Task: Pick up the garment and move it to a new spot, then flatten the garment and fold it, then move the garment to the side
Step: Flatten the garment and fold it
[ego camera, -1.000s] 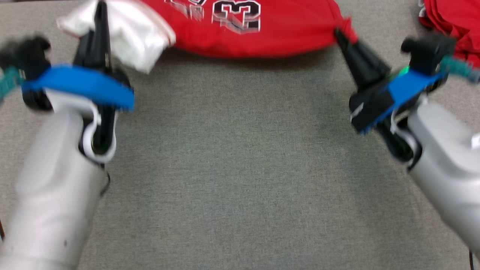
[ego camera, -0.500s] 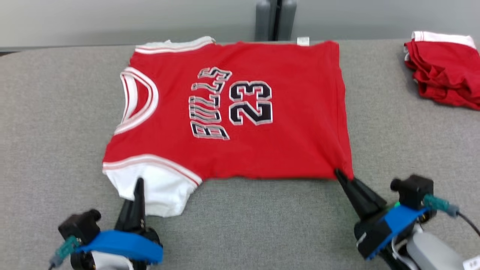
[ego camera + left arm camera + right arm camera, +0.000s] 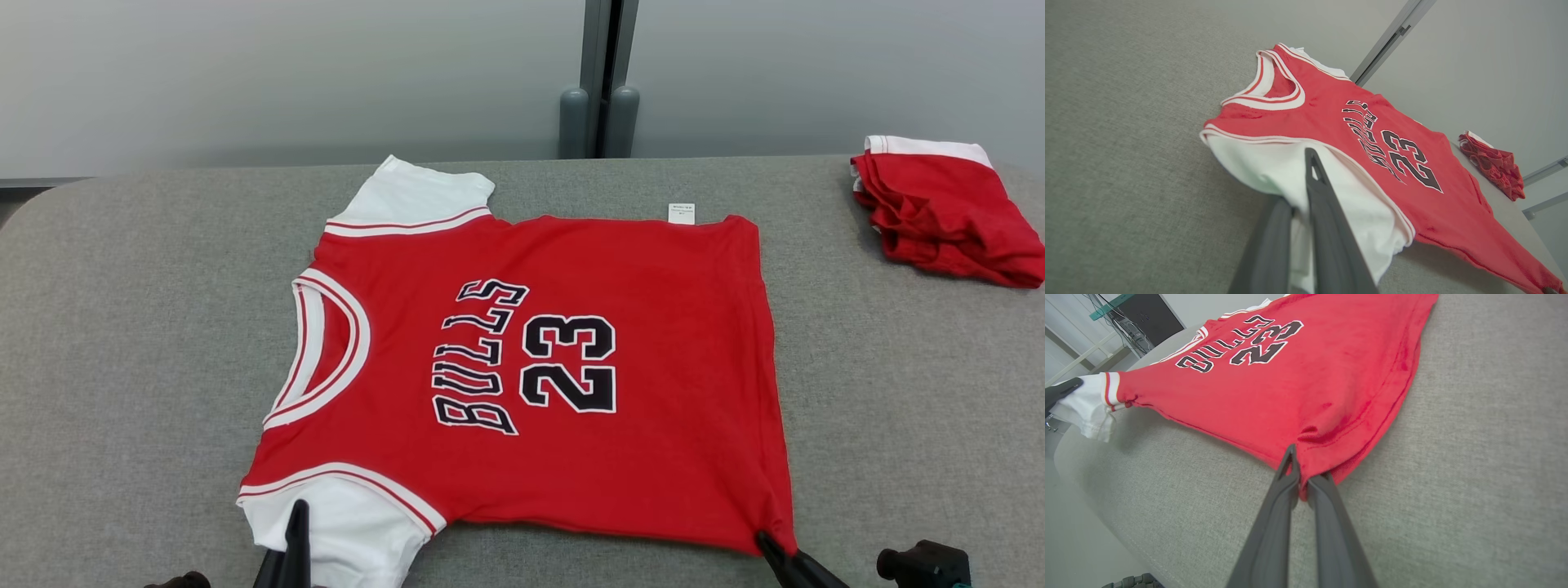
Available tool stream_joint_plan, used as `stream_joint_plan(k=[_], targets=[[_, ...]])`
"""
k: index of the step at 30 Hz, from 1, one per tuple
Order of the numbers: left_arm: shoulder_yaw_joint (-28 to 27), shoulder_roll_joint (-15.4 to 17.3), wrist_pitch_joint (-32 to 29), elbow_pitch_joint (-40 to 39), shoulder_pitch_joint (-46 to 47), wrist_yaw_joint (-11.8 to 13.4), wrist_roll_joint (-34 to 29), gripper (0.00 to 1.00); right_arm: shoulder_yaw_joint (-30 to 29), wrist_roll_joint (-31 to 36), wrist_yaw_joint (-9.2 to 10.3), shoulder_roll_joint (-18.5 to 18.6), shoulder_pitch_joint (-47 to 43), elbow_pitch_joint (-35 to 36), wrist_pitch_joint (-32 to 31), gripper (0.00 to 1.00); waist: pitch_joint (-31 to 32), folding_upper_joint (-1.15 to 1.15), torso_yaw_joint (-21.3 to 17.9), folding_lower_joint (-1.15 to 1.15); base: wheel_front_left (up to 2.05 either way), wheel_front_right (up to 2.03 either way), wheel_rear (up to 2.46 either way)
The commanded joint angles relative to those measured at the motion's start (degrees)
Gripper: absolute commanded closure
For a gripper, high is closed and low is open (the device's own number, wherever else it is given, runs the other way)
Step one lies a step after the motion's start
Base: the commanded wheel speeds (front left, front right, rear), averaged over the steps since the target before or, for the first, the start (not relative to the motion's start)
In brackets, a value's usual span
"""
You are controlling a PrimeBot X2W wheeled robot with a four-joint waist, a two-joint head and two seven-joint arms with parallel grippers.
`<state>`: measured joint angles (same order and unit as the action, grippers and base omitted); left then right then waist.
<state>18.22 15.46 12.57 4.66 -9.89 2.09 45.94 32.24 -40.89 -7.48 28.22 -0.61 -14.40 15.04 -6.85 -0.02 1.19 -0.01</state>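
Red jersey (image 3: pixel 653 408) of soft knit, with white sleeves, a striped white-and-red neckband and black "BULLS 23" lettering, spread face up around the middle of a grey woven-fabric desk (image 3: pixel 122 327). Lies sideways to the robot: neck opening toward the left, hem toward the right. Mostly flat, with small puckers drawn in at the near right corner.

Left end effector (image 3: pixel 299 513), two long dark fingers, rising from the bottom edge of the head view. Clenched on the near white sleeve (image 3: pixel 351 523): in the left wrist view, one finger on top of the cloth, the other beneath it, sleeve pressed between them and draped around the lower finger.

Right end effector (image 3: pixel 764 541), likewise dark and slender, at the lower right of the head view. Closed tight on the near hem corner of the jersey; in the right wrist view, fingertips together with red cloth bunched and creased at the pinch.

Far white sleeve (image 3: pixel 412 196) flat on the desk near the back edge. Small white tag (image 3: pixel 681 213) poking out along the far side seam, close to the hem.

Folded pile of red cloth with a white band (image 3: pixel 939 220) at the far right of the desk, well apart from the jersey.

Pale grey wall (image 3: pixel 245 73) behind, split by a dark vertical post (image 3: pixel 602 65).
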Motion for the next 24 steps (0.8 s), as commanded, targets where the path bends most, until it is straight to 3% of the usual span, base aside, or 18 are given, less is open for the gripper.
stream_joint_plan(k=[1,8,24], targets=[[-0.3,0.4,-0.3,-0.9,-0.6,0.5,0.4,1.0,0.0,-0.2,-0.02,0.7,-0.9,0.4,0.2,1.0,0.1,0.02,0.0,0.01,0.0,0.0,0.0],[0.3,0.4,-1.7,-2.7,0.0,1.2,0.4,1.0,0.6,-1.3,-0.03,0.6,0.7,0.6,0.0,1.0,-0.1,0.02,-0.4,0.01,0.0,0.0,0.0],[1.6,3.7,-6.4,-2.5,10.2,-1.1,-1.1,1.0,3.5,-5.4,-0.03,3.4,10.1,1.2,-2.3,1.0,-3.2,0.02,-1.1,0.01,0.0,0.0,0.0]])
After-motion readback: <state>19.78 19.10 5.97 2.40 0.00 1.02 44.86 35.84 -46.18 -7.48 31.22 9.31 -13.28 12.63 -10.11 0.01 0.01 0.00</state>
